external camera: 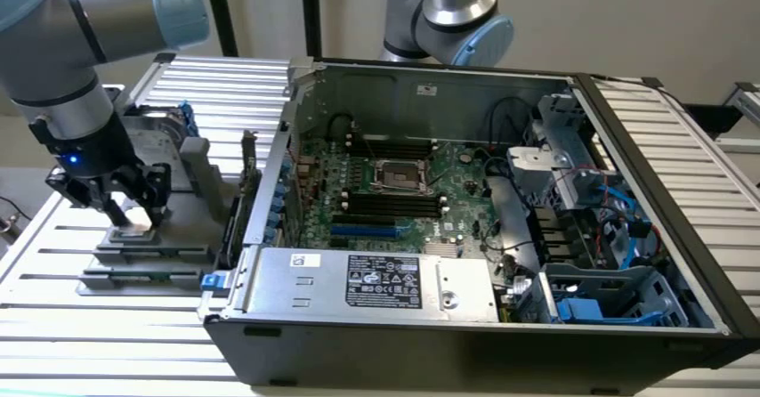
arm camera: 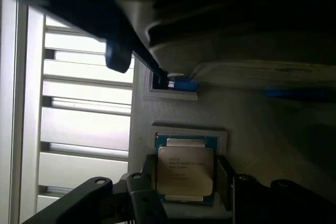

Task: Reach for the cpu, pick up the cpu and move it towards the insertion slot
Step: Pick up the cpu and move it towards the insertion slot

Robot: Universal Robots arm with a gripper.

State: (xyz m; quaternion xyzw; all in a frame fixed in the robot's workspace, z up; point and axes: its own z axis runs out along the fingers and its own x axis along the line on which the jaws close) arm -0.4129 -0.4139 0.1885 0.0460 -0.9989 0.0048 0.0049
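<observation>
On the exterior view I'm seeing the cpu (external camera: 139,218) sitting in a grey holder (external camera: 142,253) at that view's left, outside the computer case (external camera: 475,335) — the gripper (external camera: 134,215) is straddling it. On the wrist view I'm watching a pale silver lid with faint print, and the fingers (arm camera: 148,178) are pinching its opposite edges.

The cpu (arm camera: 185,169) has a pale, smooth metal lid with a soft sheen (fine dark print on it). Its holder (arm camera: 178,109) looks like matt grey plastic. The jaws are matt black. The table (external camera: 119,344) is ribbed, bright metal; the case (external camera: 475,348) dark and matt outside, bare grey inside; the slot (external camera: 400,175) frame shiny metal.
</observation>
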